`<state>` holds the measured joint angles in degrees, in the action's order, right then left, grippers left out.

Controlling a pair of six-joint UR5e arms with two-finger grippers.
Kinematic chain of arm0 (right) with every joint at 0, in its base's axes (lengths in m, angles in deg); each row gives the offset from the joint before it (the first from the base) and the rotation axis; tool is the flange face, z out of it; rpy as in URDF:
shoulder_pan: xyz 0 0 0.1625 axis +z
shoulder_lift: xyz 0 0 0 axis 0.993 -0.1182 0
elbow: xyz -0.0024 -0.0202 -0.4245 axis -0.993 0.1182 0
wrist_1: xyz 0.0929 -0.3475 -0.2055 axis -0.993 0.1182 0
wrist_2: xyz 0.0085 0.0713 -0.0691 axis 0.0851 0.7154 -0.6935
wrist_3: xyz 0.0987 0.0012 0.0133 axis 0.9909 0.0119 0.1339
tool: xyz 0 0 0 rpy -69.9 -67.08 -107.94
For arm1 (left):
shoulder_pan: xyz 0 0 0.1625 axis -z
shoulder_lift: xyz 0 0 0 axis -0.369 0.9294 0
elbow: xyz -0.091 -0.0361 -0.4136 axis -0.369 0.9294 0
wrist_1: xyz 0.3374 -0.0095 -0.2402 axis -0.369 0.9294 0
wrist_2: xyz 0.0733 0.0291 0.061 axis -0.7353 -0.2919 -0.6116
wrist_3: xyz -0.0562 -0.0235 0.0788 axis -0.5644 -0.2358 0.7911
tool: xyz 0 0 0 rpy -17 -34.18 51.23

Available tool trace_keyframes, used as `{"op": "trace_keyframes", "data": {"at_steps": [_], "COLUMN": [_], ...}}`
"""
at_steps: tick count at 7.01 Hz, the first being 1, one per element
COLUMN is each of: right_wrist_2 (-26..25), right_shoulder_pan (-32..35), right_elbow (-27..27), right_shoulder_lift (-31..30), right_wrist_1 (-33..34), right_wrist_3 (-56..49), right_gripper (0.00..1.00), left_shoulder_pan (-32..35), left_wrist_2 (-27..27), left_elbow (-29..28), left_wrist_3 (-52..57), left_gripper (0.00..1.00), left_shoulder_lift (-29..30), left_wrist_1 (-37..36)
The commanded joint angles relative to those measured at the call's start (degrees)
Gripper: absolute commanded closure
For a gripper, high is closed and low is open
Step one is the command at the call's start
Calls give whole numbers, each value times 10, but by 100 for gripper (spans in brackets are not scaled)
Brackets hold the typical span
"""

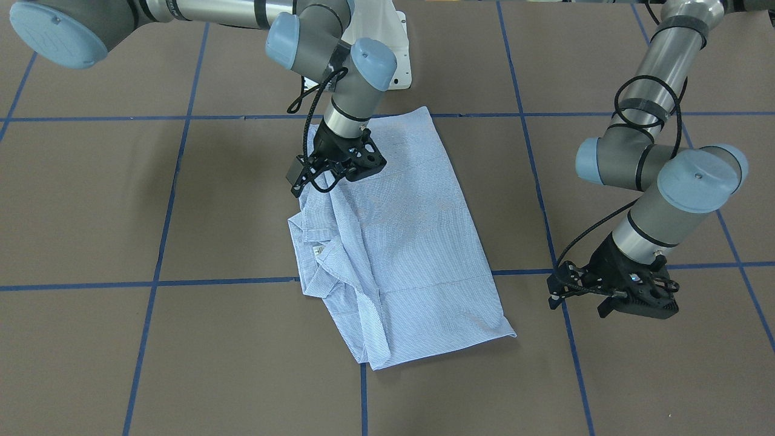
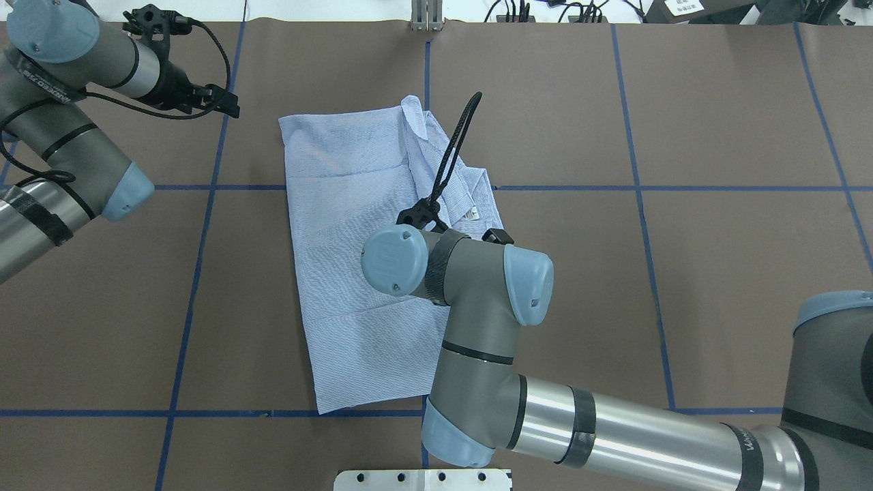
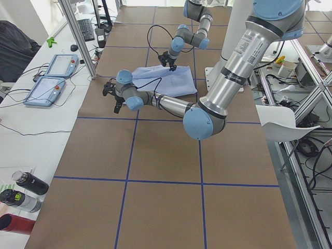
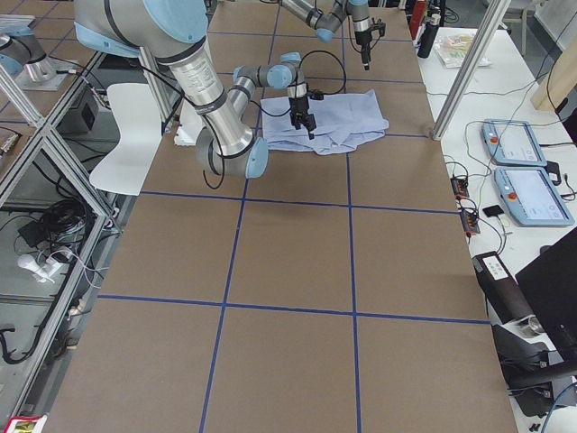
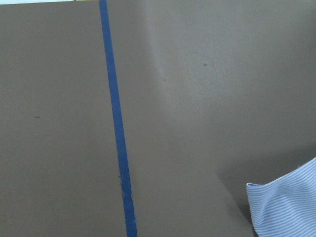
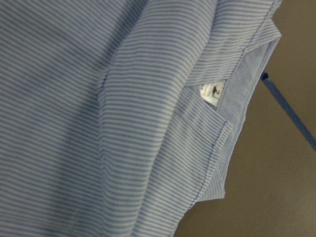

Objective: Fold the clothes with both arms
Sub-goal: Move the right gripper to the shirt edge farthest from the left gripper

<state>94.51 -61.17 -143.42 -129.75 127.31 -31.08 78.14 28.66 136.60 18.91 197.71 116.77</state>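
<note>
Brown paper covers the table (image 1: 121,200), crossed by blue tape lines (image 1: 212,281). From the front, the shirt (image 1: 412,242) lies folded into a long, slanted rectangle just before the white pedestal base (image 1: 399,60), its collar (image 1: 324,251) bunched along one long edge. The right gripper (image 1: 336,175) sits low at that same edge, against the cloth. Its fingers are wide open and pinch no fabric. The left gripper (image 1: 636,306) hangs over bare table, well apart from the shirt's other long edge; its fingers are spread wide too. From overhead, the right arm (image 2: 470,320) covers its own gripper above the shirt, and the left gripper points toward a far corner of the shirt without touching it. From the table's left end, the left arm (image 3: 228,78) reaches to a spot beside the shirt while the far arm bends down onto it. The right-end view shows the shirt under the near arm's gripper. The left wrist camera sees brown table, one tape line and a striped corner at lower right — no fingers. The right wrist camera sees striped cloth close up, with a small white label (image 6: 212,93) inside the collar.
</note>
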Motion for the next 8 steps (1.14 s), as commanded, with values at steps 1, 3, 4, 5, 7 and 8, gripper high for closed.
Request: {"op": "trace_keyframes", "data": {"at_steps": [1,3,4,5,7,8], "right_wrist_2": [2,3,25,98,173,194], "right_shoulder_pan": [40,49,57,95,127,135], "right_elbow": [-85,-187,-189,-189,-187,-187], "right_shoulder_lift": [-89,-175,-171,-161,-142,-142], "right_wrist_1": [-1,0,-1,-9,-82,-109], "right_wrist_3": [-57,-80,-69,-42,64,134], "right_gripper": [0,0,0,0,0,0], "left_shoulder_pan": [-3,-5,-5,-8,-9,-15], "left_wrist_2": [0,0,0,0,13,14], "left_elbow": [4,4,6,14,33,65], "left_wrist_3": [0,0,0,-1,-42,-69], "left_gripper": [0,0,0,0,0,0], "left_shoulder_lift": [0,0,1,0,0,-9], "left_wrist_1": [0,0,0,-1,-4,-6]}}
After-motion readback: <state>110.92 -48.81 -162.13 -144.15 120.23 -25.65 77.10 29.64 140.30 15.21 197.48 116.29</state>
